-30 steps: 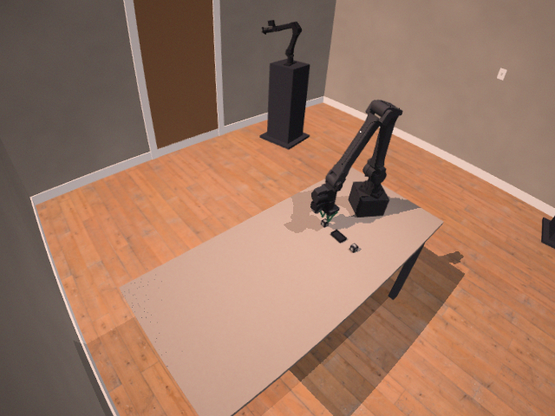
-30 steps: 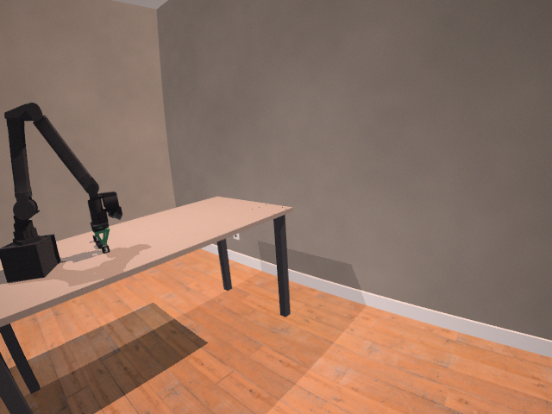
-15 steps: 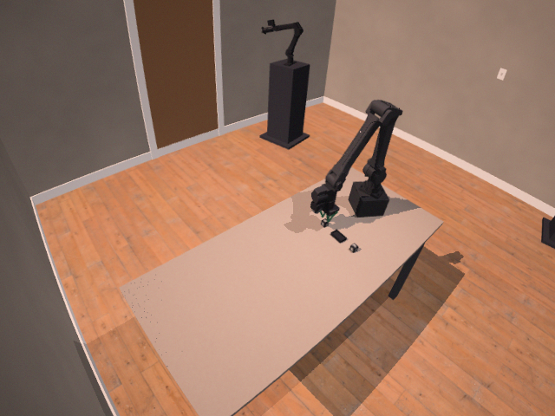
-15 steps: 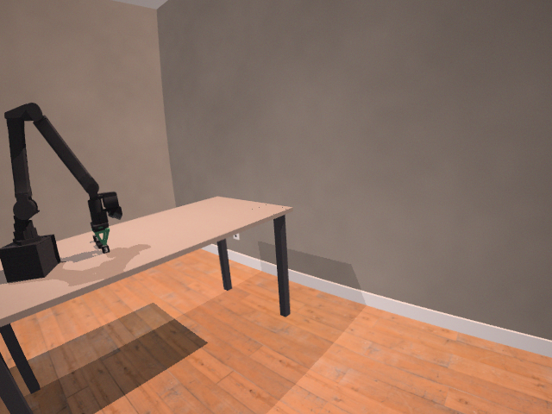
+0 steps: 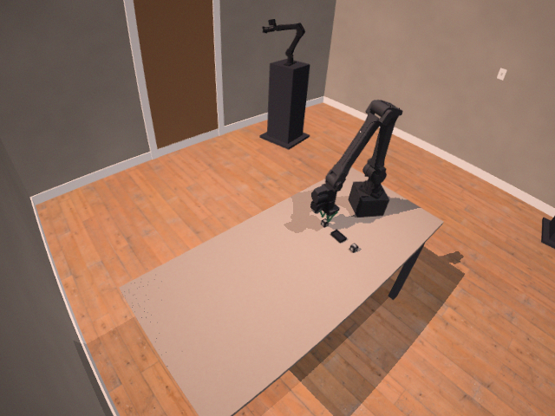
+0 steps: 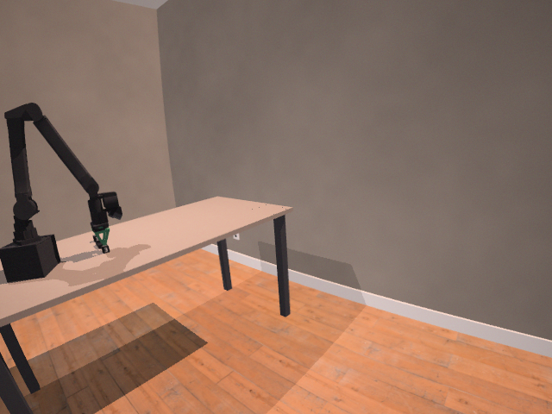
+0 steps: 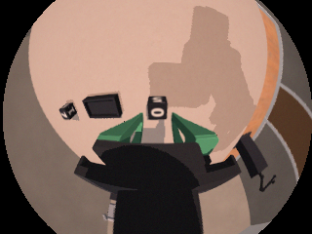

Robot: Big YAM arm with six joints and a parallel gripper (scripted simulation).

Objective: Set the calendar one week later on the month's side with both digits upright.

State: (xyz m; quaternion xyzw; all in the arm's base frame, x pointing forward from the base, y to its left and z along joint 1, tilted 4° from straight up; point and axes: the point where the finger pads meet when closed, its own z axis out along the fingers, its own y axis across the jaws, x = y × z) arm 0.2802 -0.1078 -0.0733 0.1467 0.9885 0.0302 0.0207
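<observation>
Held the jaws (image 5: 326, 220) (image 6: 102, 246) partly open, fingertips just beside the "0" cube (image 5: 324, 223) (image 6: 105, 249) (image 7: 157, 108). Left the tray (image 5: 338, 236) (image 7: 102, 106) flat on the desk (image 5: 269, 277) (image 6: 178, 227) (image 7: 97, 49), between that cube and the other cube (image 5: 354, 248) (image 7: 68, 111), both outside it.

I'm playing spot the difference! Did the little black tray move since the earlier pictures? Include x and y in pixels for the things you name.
No, the tray (image 5: 338, 236) (image 7: 102, 106) hasn't visibly moved: from above, it looks just as far from the arm's black base block (image 5: 370, 207).
</observation>
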